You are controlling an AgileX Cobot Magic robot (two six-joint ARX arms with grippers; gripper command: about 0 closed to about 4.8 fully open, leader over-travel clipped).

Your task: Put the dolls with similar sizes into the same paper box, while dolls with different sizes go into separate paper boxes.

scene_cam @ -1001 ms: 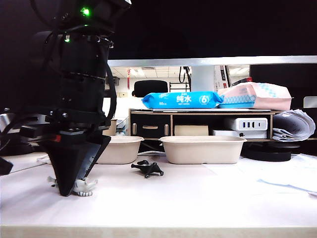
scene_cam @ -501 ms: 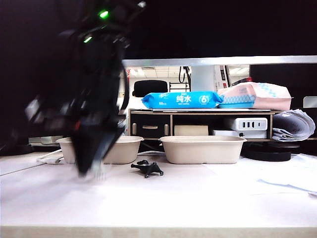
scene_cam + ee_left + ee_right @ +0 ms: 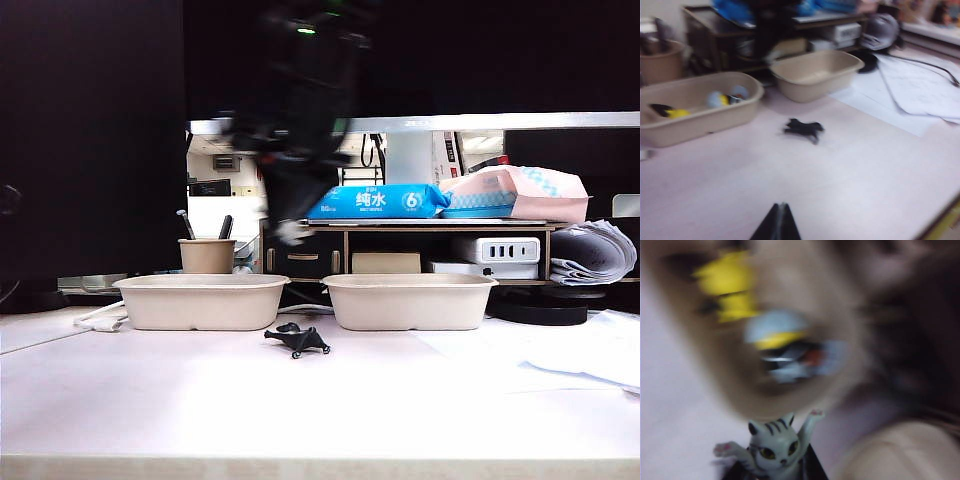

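The right gripper [image 3: 775,475] holds the striped cat doll [image 3: 772,449] above the left paper box [image 3: 200,300]; the left gripper [image 3: 777,227] shows closed tips.

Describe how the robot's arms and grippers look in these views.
The right arm is a bulky black, motion-blurred shape with a green indicator light near its top. The left gripper shows only two black fingers tapering to a point. The right gripper shows dark fingers.
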